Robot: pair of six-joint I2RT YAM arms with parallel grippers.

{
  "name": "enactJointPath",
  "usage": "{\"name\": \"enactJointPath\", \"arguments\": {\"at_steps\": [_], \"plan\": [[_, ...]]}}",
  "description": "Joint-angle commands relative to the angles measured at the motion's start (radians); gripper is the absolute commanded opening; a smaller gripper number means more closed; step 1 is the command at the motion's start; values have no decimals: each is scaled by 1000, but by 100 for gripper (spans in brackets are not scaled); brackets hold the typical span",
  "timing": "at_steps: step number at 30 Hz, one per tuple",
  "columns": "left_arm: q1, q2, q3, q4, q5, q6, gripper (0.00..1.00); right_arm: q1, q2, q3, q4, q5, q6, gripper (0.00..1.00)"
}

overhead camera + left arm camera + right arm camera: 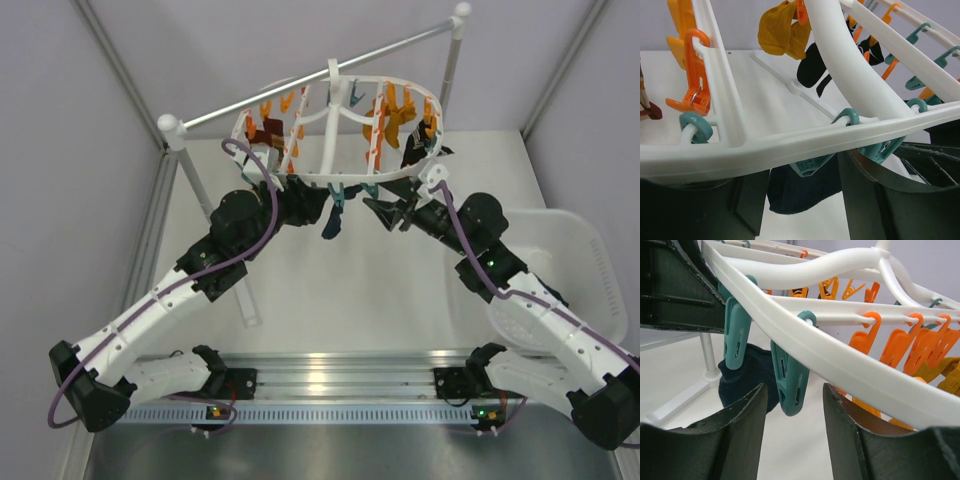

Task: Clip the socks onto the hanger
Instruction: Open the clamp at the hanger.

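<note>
Right wrist view: my right gripper [794,390] stands about half open and holds nothing; a teal clip [790,377] hangs in the gap, touching neither side. Past it the dark sock [747,377] hangs from a second teal clip [737,335] on the hanger [850,365]. In the left wrist view my left gripper [805,172], jaws partly apart, straddles that clip and sock; I cannot tell whether it presses them. Farther back there, a mustard sock [782,30] is clipped up. Only the top view shows the rod [330,70] over the hanger and a clear bin [585,260] at my right.
</note>
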Motion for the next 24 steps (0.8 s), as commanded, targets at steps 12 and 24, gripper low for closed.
{"name": "enactJointPath", "arguments": {"at_steps": [12,24], "plan": [[12,-98,2,122,140,43,60,3,13,62,31,-112,7,21],[10,-142,24,87,361,-3,67,70,42,83,31,-12,76,0]]}}
